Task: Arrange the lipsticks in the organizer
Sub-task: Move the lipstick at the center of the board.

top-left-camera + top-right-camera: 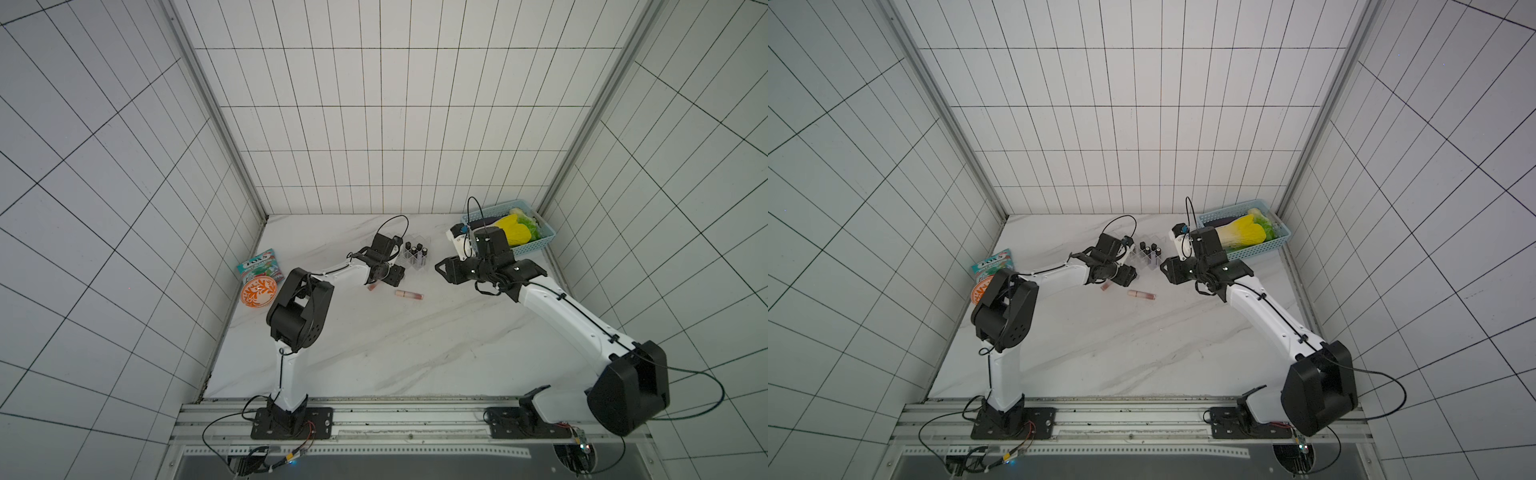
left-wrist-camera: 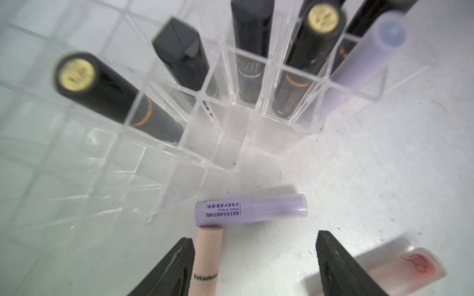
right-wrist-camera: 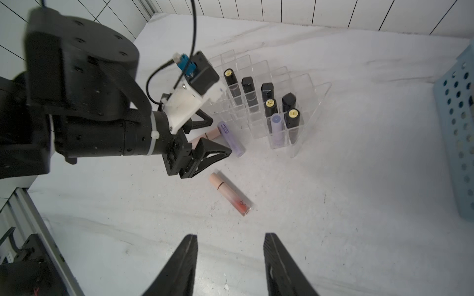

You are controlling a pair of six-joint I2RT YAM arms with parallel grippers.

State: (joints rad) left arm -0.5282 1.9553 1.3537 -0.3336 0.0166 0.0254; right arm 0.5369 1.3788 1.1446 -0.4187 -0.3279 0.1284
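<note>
The clear organizer (image 1: 415, 255) stands at the back middle of the table, with several black lipsticks (image 3: 247, 89) and one lilac lipstick (image 3: 276, 125) upright in it. My left gripper (image 2: 254, 237) is open and low over the table just in front of it. A pink lipstick (image 2: 206, 256) lies between its jaws, close against one finger (image 2: 179, 258). This lipstick's tip touches a lilac lipstick (image 2: 251, 210) lying crosswise. Another pink-clear lipstick (image 3: 230, 193) lies loose on the table nearby (image 1: 409, 294). My right gripper (image 3: 230, 235) hovers open and empty to the right (image 1: 446, 270).
A light blue basket (image 1: 536, 245) with yellow and green items sits at the back right, close behind the right arm's wrist. A snack bag (image 1: 259, 264) and an orange patterned bowl (image 1: 258, 292) lie by the left wall.
</note>
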